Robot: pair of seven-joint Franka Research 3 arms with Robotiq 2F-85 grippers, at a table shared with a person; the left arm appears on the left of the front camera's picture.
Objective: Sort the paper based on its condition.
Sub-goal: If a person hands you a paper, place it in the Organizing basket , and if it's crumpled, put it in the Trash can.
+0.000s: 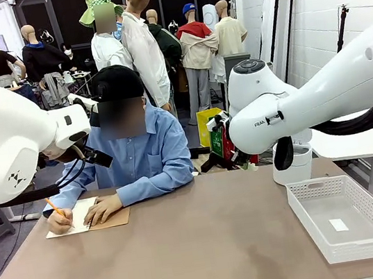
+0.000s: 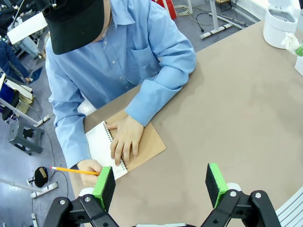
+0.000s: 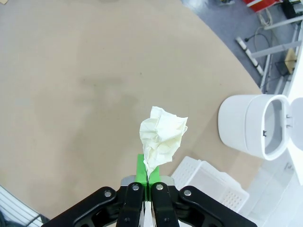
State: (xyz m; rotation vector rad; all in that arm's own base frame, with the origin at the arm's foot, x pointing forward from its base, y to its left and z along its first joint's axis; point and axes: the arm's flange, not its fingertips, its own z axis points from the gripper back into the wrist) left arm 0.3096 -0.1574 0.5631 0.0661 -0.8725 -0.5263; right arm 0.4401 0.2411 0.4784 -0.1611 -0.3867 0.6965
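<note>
One paper [image 3: 162, 137], white and crumpled, pinched in right tool [image 3: 147, 173].

Tabletop [image 1: 202, 242] plain beige-brown, crumpled paper [image 3: 162, 137] off-white, left end effector [image 2: 161, 182] black with bright green pads [image 2: 105, 185], basket [image 1: 311, 222] at 4 o'clock white, lattice walls, bin [image 1: 294, 165] white, shirt [image 1: 151, 159] light blue, cap [image 2: 75, 23] black, pencil [image 2: 73, 170] orange, notebook cover [image 2: 149, 146] brown, page [image 2: 97, 144] white

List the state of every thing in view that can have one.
left gripper, open.
right gripper, shut on the crumpled paper.
crumpled paper, balled up, held above the table.
notebook, open, a hand flat on it.
pencil, held, tip at the notebook.
basket, upright, small white tag inside.
</note>
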